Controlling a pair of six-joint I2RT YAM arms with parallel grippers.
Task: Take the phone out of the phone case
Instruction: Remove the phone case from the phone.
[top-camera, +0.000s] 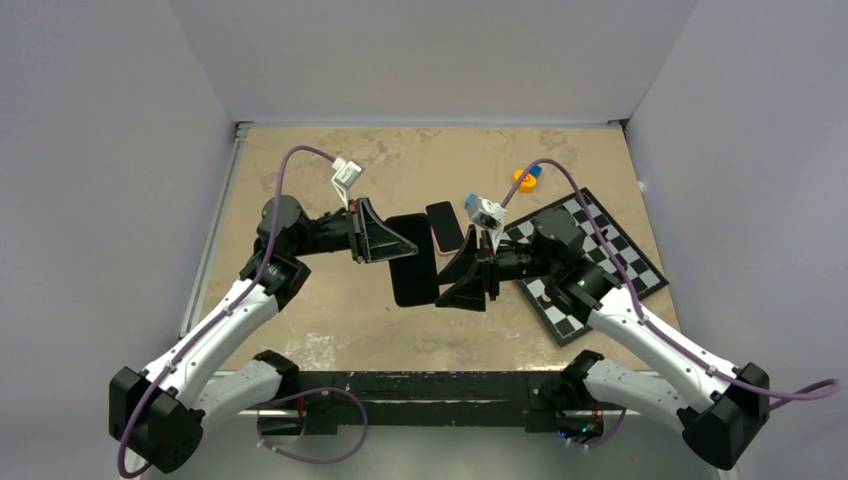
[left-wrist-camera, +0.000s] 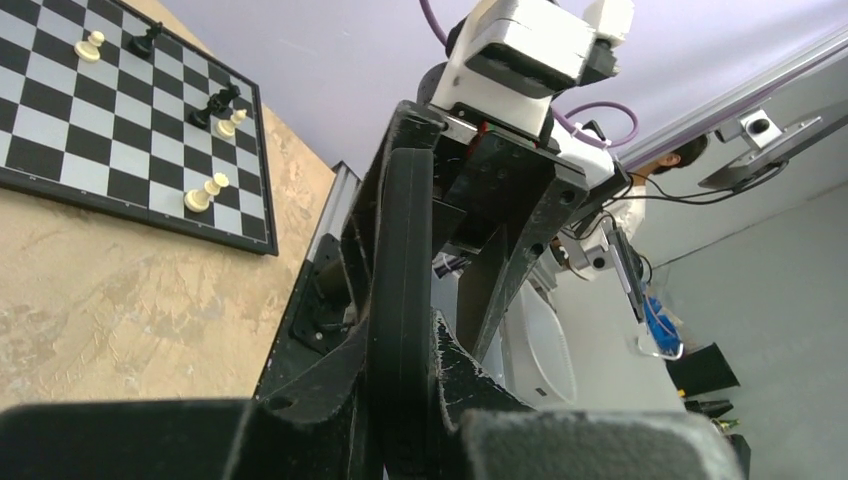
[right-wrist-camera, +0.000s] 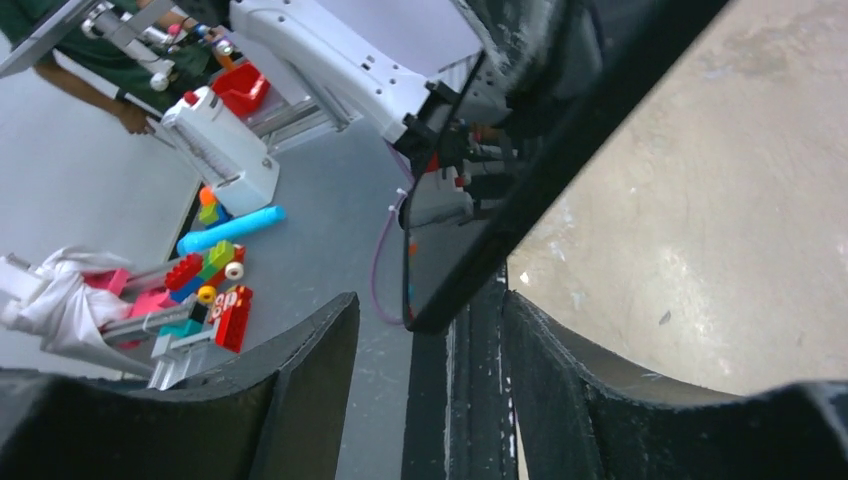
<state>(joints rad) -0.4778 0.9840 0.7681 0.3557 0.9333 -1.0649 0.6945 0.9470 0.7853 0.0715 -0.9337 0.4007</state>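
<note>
A black slab, the phone in its case (top-camera: 413, 262), is held off the table at the centre. My left gripper (top-camera: 403, 243) is shut on its left edge. In the left wrist view the slab (left-wrist-camera: 405, 250) stands edge-on, pinched between my left gripper's (left-wrist-camera: 405, 345) two pads. My right gripper (top-camera: 457, 280) is open at the slab's right side. In the right wrist view a corner of the slab (right-wrist-camera: 455, 270) hangs between my right gripper's (right-wrist-camera: 428, 310) spread fingers, touching neither. I cannot tell phone from case.
A second dark slab with a pink rim (top-camera: 445, 226) lies flat just beyond the held one. A chessboard (top-camera: 600, 250) with a few pieces lies under the right arm and also shows in the left wrist view (left-wrist-camera: 120, 130). A small orange and blue object (top-camera: 527, 177) sits at the back right.
</note>
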